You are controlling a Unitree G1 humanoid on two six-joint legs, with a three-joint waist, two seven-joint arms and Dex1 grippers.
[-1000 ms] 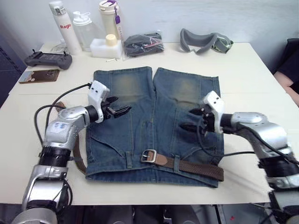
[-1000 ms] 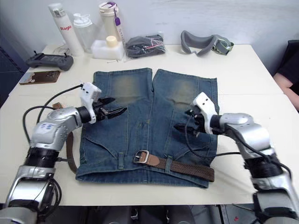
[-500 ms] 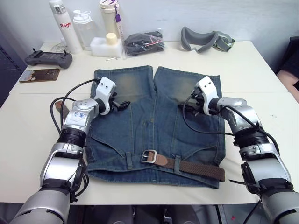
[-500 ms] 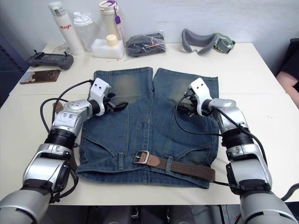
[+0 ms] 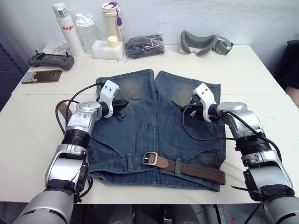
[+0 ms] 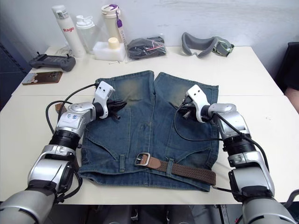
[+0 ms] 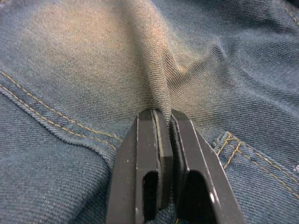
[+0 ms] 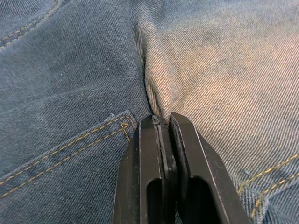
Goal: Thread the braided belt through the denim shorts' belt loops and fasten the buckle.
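The denim shorts [image 5: 154, 135] lie flat on the table with the waistband toward me. The braided belt [image 5: 198, 170] runs along the right half of the waistband and passes under a belt loop [image 5: 177, 165]. Its buckle [image 5: 149, 158] lies near the middle, beside another loop [image 5: 130, 161]. My left gripper [image 7: 163, 114] is shut on a raised fold of denim on the left leg. On the right leg my right gripper [image 8: 161, 119] is shut on a similar fold. From above, the left gripper [image 5: 120, 106] and the right gripper [image 5: 189, 106] sit level with each other.
Along the table's far edge stand bottles [image 5: 63, 28], a white box [image 5: 103, 48], a black bundle in a clear bag [image 5: 144, 45] and grey goggles [image 5: 205, 42]. A controller [image 5: 50, 59] and a brown card [image 5: 41, 76] lie at the far left.
Both grippers have gone from open to shut, each pinching up a fold of denim. Both arms had moved down onto the legs.
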